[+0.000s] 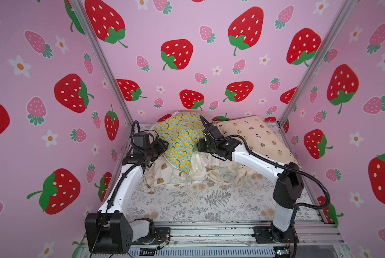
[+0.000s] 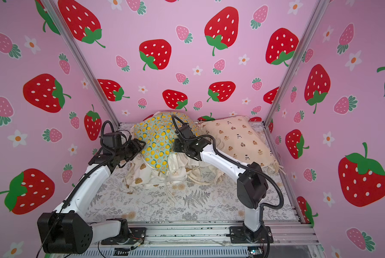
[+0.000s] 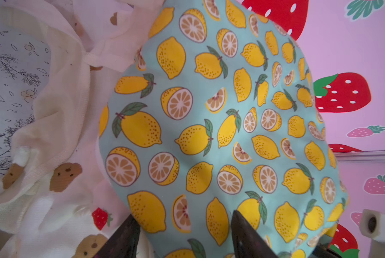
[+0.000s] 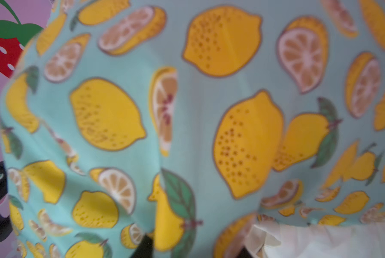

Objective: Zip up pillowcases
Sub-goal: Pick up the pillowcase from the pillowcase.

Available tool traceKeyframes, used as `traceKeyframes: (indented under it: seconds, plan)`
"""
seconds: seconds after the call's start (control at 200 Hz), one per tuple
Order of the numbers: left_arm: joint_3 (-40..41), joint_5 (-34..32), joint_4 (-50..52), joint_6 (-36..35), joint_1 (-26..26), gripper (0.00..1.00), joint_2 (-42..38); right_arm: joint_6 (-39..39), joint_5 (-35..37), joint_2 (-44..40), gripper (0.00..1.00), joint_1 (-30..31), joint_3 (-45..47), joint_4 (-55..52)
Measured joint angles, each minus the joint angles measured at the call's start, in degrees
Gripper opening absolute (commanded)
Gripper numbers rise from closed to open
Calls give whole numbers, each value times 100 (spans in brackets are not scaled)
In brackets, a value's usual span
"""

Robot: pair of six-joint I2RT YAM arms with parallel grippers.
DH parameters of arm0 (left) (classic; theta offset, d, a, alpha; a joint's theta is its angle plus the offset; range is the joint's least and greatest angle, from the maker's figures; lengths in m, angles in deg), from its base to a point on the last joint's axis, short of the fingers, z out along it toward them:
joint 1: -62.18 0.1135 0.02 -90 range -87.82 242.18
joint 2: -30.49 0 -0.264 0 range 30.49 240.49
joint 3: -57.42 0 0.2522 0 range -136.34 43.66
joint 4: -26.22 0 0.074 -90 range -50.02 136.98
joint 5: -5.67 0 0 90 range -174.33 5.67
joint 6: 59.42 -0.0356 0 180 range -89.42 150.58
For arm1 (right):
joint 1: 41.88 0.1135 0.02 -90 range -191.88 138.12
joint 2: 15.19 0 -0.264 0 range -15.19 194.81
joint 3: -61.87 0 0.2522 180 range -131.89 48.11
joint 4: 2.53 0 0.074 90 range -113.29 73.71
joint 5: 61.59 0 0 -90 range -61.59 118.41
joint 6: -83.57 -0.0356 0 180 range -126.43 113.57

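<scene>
Lemon pillowcase: soft, puffy, light, atop the heap on the worktop. Your left gripper straddles its edge, jaws apart; right gripper state unclear. Pinch the hem, not the bulge.

Bright even light; right-wrist blur

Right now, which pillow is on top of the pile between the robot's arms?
The mint puffy fabric pillowcase with yellow lemons. It rides on top; the white cookie-print pillowcase lies beneath, and the cream bear-print pillowcase lies flat beside the pile.
</scene>
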Motion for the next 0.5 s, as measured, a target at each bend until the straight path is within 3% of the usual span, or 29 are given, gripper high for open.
traceKeyframes:
  seconds: [0.075, 0.29, 0.5]
  plan:
    - [-7, -9, 39, -28, 0, 76, -79, 299, 179, 0, 11, 0, -142, -42]
    - [-396, -90, 398, -155, 4, 87, -295, 1408, 761, -234, 9, -7, -629, -107]
    - [-1141, -151, 745, -337, 26, 89, -516, 2756, 881, -835, 8, -240, -1143, -197]
